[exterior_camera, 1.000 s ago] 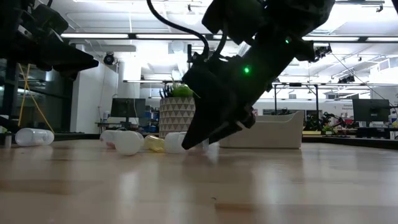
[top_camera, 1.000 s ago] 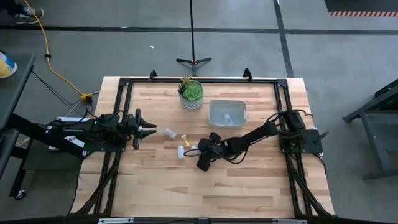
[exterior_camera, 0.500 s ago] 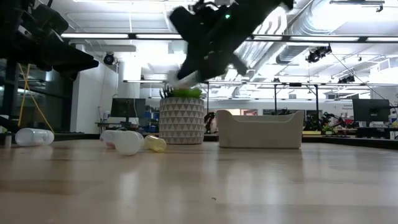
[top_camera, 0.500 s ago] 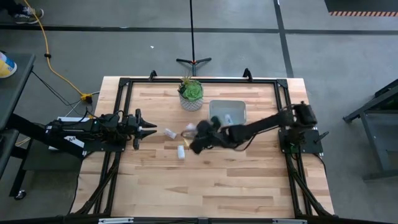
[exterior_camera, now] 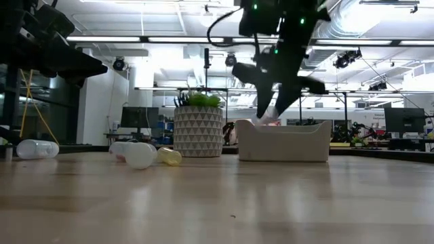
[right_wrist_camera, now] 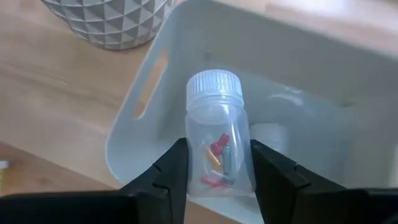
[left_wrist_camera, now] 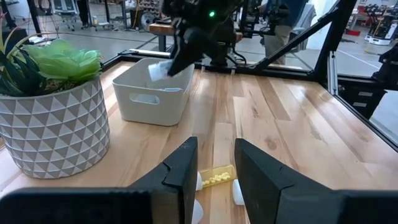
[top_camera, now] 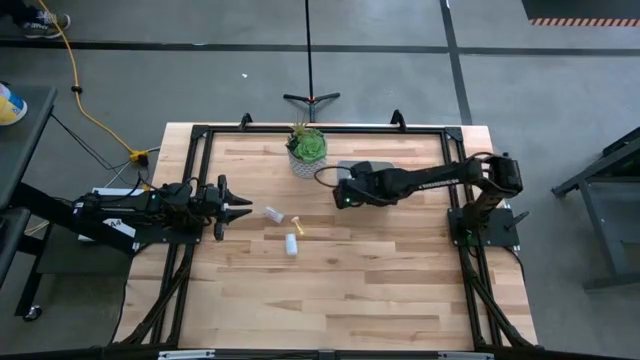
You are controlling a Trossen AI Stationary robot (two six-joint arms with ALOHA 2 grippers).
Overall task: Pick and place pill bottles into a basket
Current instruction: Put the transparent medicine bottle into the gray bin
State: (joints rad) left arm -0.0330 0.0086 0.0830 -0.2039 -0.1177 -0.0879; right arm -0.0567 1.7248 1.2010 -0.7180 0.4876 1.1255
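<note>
Having lifted away from the table and swung across, the right gripper now hangs above the translucent grey-white rectangular plastic basket. Its fingers are clamped on a clear capped pill bottle holding red capsules, long axis running forward between the fingers, ribbed cap beyond the tips. Another whitish bottle lies inside the basket. Left gripper waits, fingers apart.

Bright ceiling strip lights backlight the low view, silhouetting the arms, with sheen on the table.
</note>
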